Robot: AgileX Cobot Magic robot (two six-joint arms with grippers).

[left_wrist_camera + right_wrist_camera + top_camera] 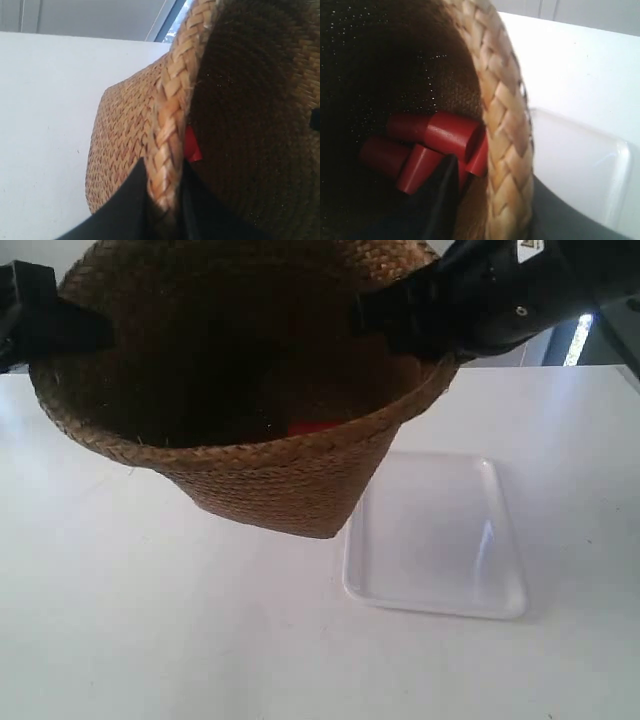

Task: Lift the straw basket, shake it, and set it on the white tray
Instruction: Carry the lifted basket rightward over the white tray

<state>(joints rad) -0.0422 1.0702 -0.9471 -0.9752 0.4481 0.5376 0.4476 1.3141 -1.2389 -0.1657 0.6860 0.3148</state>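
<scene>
Straw basket [270, 480] held up between two arms and tipped, its mouth facing the exterior camera. Base looks clear of the white table [120, 620], though contact is hard to confirm. White tray [440, 530] lies flat on the table at about 4 o'clock from the basket, nothing on it. The basket's lower corner sits just beside the tray's near-left edge in this view, not on it.

The arm at the exterior view's left [60, 325] meets the rim at about 9 o'clock. The arm at the exterior view's right [400, 315] meets it at about 2 o'clock.

Left wrist view: left gripper [164, 200] clamped on the braided rim, one black finger [125, 205] on the woven outer wall of the straw basket [120, 145], the other inside. A bit of red [192, 145] shows just inside the rim. Table [40, 100] behind.

Right wrist view: right gripper [500, 210] also pinched on the rim of the straw basket [505, 115], with a dark finger [440, 200] inside and the other outside. Red blocks [440, 137] are piled against the inner wall, beyond the inside finger; count unclear, several. White tray [580, 165] visible beyond the rim, on the table [570, 60].

Exterior view also shows the red blocks [315, 426] deep inside, at about 6 o'clock of the opening.
</scene>
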